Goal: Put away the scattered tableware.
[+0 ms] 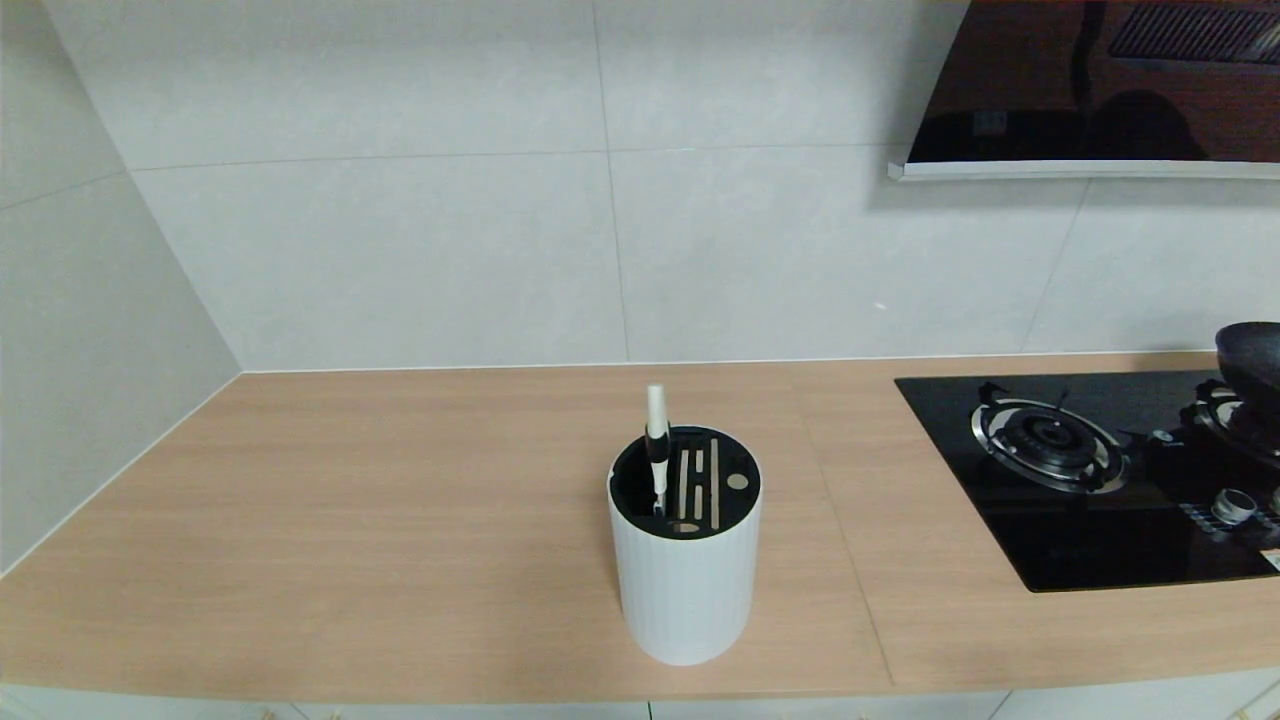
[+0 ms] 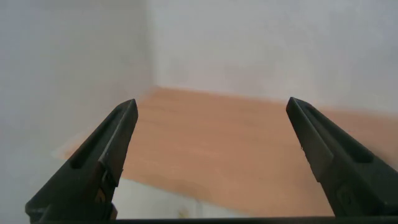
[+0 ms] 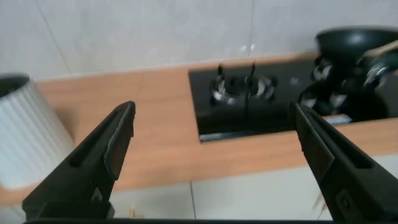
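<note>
Utensil [image 1: 657,440] upright in white holder [image 1: 685,590], wooden counter [image 1: 350,520]

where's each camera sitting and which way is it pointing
Head view: on the robot's head, facing forward and down at the light wooden counter, white ribbed cylindrical holder and black gas hob.
Left wrist view: on the left arm, facing the counter's wall corner past the left gripper, fingers open.
Right wrist view: on the right arm, facing the hob past the right gripper, fingers open.
Shared: head and right wrist views both show holder and hob.
</note>
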Controlling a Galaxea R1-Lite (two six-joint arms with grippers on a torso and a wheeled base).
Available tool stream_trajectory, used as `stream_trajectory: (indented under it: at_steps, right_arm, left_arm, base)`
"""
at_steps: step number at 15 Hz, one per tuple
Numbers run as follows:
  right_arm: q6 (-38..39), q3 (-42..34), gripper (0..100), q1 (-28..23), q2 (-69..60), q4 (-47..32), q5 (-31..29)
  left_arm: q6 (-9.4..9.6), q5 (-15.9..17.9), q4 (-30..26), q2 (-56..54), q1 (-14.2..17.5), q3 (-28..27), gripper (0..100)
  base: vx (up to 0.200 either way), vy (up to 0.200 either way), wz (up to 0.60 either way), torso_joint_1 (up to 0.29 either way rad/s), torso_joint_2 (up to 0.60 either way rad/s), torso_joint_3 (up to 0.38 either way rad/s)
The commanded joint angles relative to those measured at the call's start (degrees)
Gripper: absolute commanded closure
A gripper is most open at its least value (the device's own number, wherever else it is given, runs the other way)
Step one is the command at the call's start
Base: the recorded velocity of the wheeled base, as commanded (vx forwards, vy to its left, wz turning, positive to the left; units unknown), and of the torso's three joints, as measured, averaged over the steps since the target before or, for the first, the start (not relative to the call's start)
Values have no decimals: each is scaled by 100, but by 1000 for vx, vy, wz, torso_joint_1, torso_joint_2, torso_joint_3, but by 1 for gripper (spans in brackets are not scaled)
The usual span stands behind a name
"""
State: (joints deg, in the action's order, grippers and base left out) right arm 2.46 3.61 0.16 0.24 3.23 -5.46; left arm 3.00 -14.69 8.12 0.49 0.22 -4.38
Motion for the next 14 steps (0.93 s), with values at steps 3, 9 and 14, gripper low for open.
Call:
stream_trajectory:
  at_steps: [3,9,14]
  right_arm:
    - [167,-361,0,2,-24,-68,449]
    - [-79,-361,0,2,-16,-138,555]
    - [-220,-352,0,2,-16,-332,581]
  left_arm:
    - [-397,819,-478,-49,13,438,0]
    - [52,1610,-786,-40,-4,438,0]
    - [-274,1592,-786,-49,-4,438,0]
  base:
    - [0,0,0,0,0,0]
    - [0,0,0,0,0,0]
    - [0,0,0,0,0,0]
